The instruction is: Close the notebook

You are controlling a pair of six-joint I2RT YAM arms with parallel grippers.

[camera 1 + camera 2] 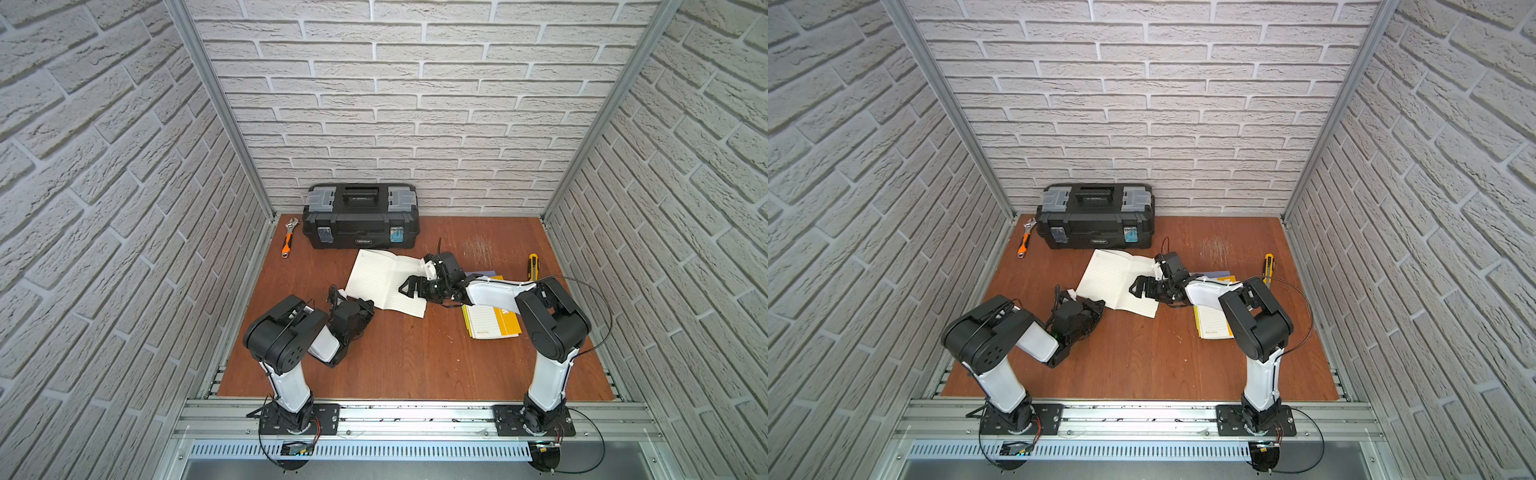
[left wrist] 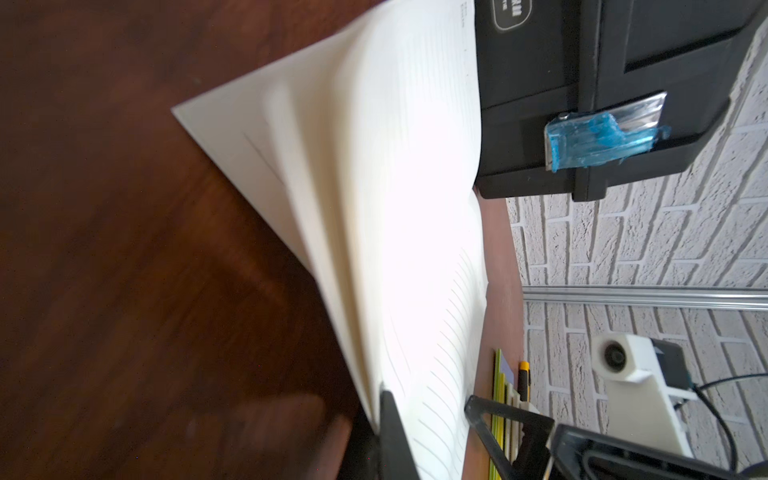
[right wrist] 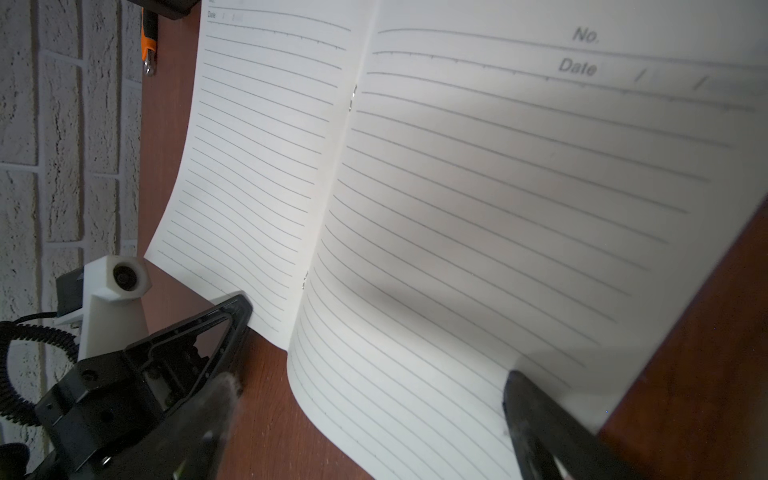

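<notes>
Just behind the open notebook (image 1: 374,278) stands a toolbox (image 1: 360,220), yellow booklets (image 1: 492,322) nearby.

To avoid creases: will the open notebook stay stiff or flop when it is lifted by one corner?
Probably floppy: the notebook bows and its pages fan apart in the left wrist view. Likely light too: it looks thin, bound only by staples.

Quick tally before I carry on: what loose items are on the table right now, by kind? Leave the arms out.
open notebook: 1
black toolbox: 1
orange-handled wrench: 1
yellow utility knife: 1
stack of yellow booklets: 1 stack; I cannot tell how many are in it
Total: 5, counting the stack as one
</notes>
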